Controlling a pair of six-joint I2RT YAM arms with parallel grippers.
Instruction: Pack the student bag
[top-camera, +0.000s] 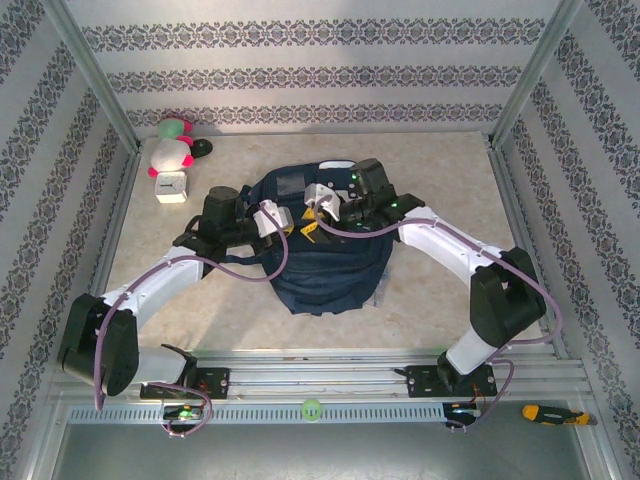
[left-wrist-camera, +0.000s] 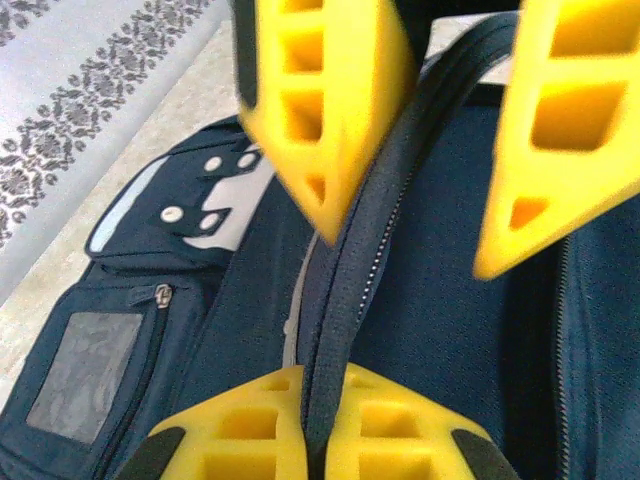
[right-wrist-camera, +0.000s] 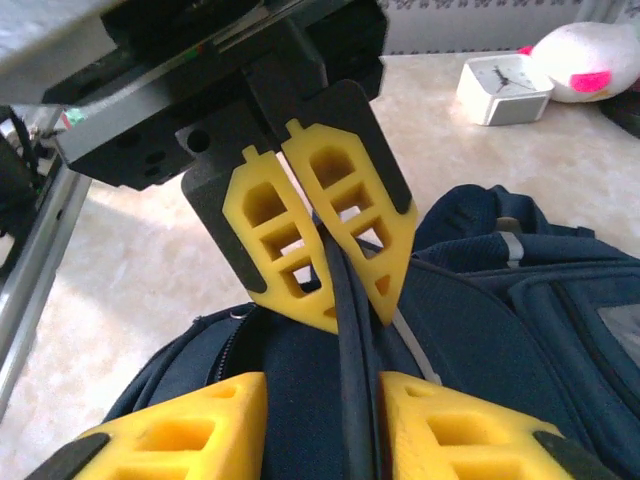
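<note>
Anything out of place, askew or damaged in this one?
Nothing spilled or damaged. One stray: a screwdriver lies on the frame by the right arm's base, off the table. The bag lies mid-table, its zipper edge pinched by the left fingers; a plush and clock sit in the far left corner.

Left arm (top-camera: 160, 280): base at 7 o'clock, forearm stretched toward 2 o'clock, wrist near centre. Left gripper (right-wrist-camera: 355, 318): fingers pressed together, pinching zipper seam of student bag (top-camera: 330, 285). Right arm (top-camera: 450, 245): base at 5 o'clock, elbow at 4 o'clock, forearm reaching toward 10 o'clock. Right gripper (left-wrist-camera: 410, 238): fingers apart, straddling same seam, facing left gripper tip to tip.
</note>
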